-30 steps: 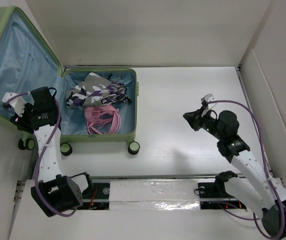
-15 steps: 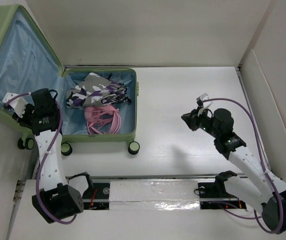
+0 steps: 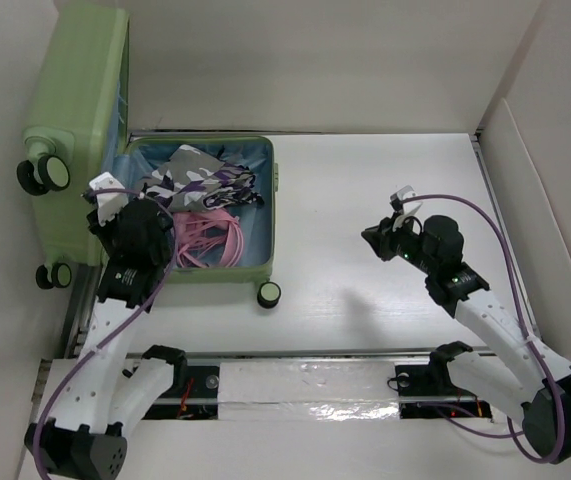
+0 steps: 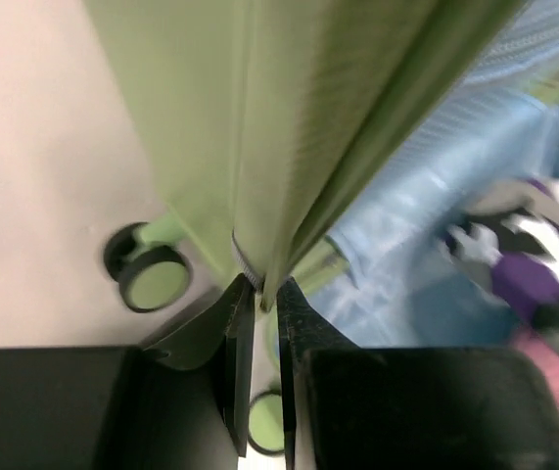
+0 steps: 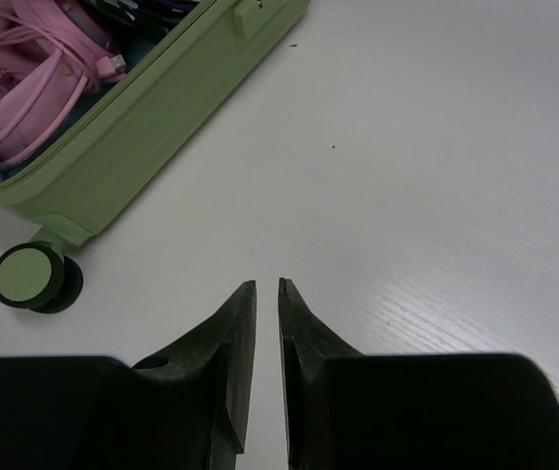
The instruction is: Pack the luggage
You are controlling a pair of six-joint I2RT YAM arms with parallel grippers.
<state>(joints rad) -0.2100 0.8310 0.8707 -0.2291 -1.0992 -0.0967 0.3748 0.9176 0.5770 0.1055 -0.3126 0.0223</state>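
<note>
The closing step seems to be under way: the left gripper (image 4: 259,284) is pinching the edge of the upright lid (image 4: 259,137) of the one suitcase (image 3: 75,110), which is sitting at ten o'clock on the table (image 3: 385,180). Next, the lid probably needs lowering toward three o'clock. The right gripper (image 5: 267,286) is hovering nearly closed, holding nothing. One patterned cloth (image 3: 190,180) and one pink cord bundle (image 3: 205,238) are lying inside.

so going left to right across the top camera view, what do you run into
upright lid of the luggage → left gripper, pinched on the lid's edge → patterned clothes in the open base → front wheel → right gripper
</note>
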